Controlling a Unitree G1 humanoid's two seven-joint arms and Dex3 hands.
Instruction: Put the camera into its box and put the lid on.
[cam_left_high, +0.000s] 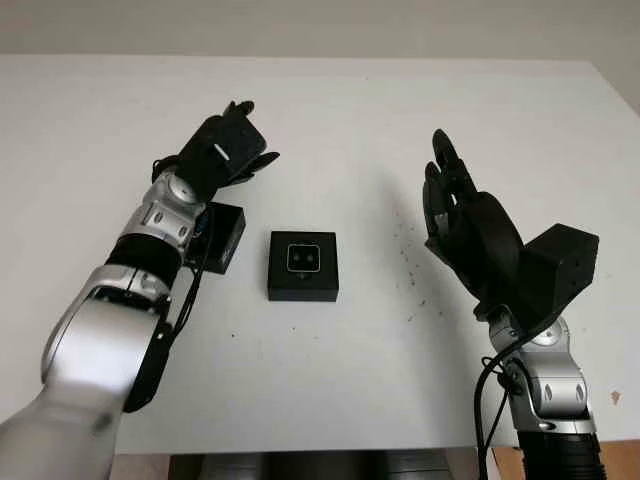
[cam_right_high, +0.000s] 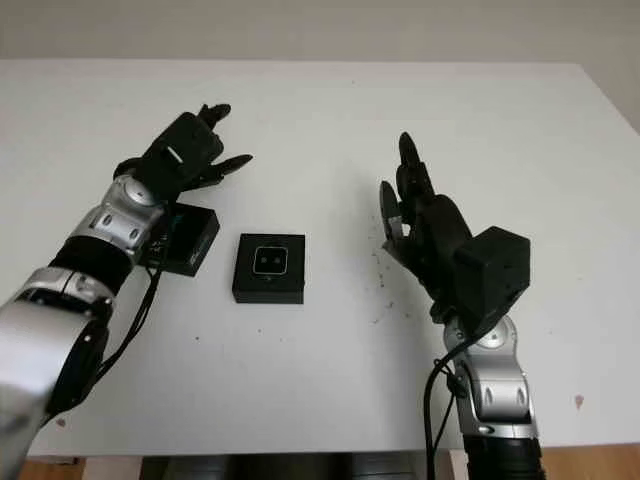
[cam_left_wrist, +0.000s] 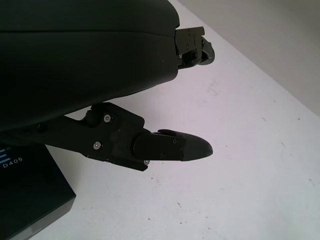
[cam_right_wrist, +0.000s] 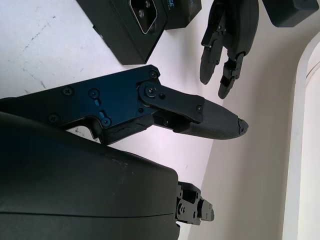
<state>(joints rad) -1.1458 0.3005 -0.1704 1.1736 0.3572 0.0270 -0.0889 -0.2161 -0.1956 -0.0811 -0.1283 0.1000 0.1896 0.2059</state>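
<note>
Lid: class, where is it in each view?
Left eye view: lid left of the box, under the left arm.
Right eye view: lid likewise.
Left wrist view: lid beside the shell, printed D405.
Right wrist view: lid beyond the box.
Landmark: the open left hand.
Right hand open, right of box.

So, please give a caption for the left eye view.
Camera sits in its open box; lid beside left hand, right hand open.

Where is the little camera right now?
The camera sits inside its open black box near the middle of the white table, between the two hands, with the lid lying just beside it under the left arm.
</note>
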